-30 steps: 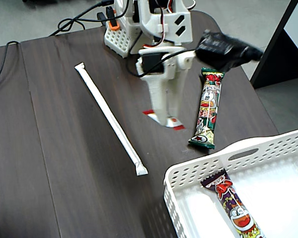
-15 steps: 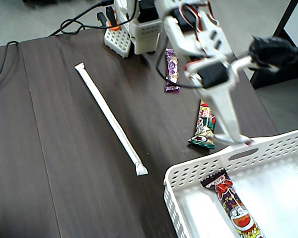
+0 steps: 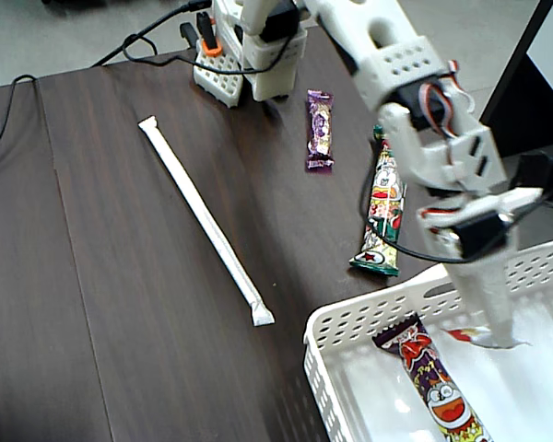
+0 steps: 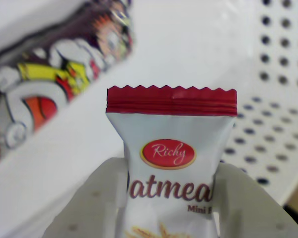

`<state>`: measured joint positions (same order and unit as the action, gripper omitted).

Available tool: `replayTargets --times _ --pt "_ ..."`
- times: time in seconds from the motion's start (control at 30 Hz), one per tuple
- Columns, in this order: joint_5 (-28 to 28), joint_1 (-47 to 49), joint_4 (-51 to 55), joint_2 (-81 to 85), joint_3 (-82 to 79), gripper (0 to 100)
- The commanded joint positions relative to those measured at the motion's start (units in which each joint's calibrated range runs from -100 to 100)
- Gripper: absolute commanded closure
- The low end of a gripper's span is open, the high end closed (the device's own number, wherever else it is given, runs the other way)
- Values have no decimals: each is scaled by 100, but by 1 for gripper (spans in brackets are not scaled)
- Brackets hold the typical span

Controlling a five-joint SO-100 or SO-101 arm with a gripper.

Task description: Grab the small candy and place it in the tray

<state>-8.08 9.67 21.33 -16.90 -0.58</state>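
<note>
Placement step: the pincer point(image 3: 494, 339), clenched on the small candy point(image 4: 172, 163), hangs inside the tray point(image 3: 369, 318); next it likely needs only to unclench and drop it.

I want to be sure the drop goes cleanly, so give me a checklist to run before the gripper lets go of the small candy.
1. Gripper shut on the small candy: ok.
2. Candy over the tray interior, past its near wall: ok.
3. Landing spot clear of the cartoon snack bar in the tray: ok, bar lies to the left in the fixed view.
4. Height above the tray floor: cannot tell.
5. Tray fully on the table: cannot tell, cut off.
</note>
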Motion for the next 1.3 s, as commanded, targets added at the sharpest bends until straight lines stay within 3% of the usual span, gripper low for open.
replayTargets --times 0.0,0.27,0.53,0.67,0.93,1.17,1.27 --pt "-21 163 1095 -198 1811 98" --pt "-26 347 2293 -943 3062 98" --pt "-37 465 3098 -1429 3857 75" --pt "-278 421 3304 -1420 4040 71" --pt "-268 295 4151 -1395 4770 72" --pt "-257 97 5093 -826 5738 90" --pt "-226 45 5915 -424 5665 90"
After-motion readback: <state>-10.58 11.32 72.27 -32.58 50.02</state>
